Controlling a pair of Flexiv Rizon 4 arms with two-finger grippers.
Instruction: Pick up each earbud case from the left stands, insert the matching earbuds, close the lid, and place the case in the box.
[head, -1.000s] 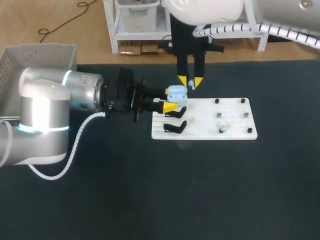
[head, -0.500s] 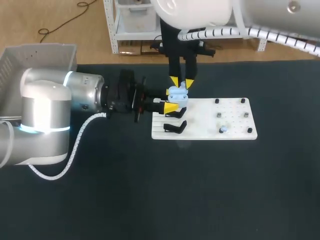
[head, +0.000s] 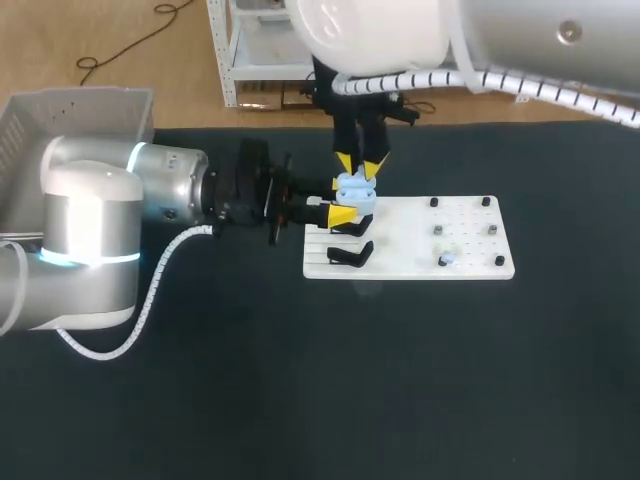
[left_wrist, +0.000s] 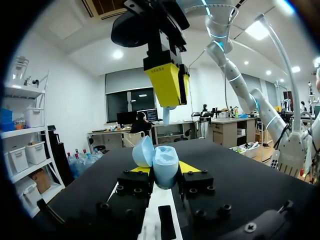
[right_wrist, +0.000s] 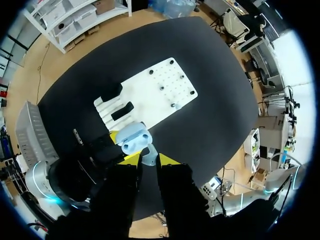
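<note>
The open earbud case (head: 355, 192) is pinched from two sides by the fingers of the left gripper (left_wrist: 161, 170), over the stand end of the white board (head: 410, 262); a pale earbud (right_wrist: 148, 156) is clamped between the narrowed fingers of the right gripper (head: 359, 166), just above the case; the grey box (head: 70, 110) is set well apart at the table's left.
</note>
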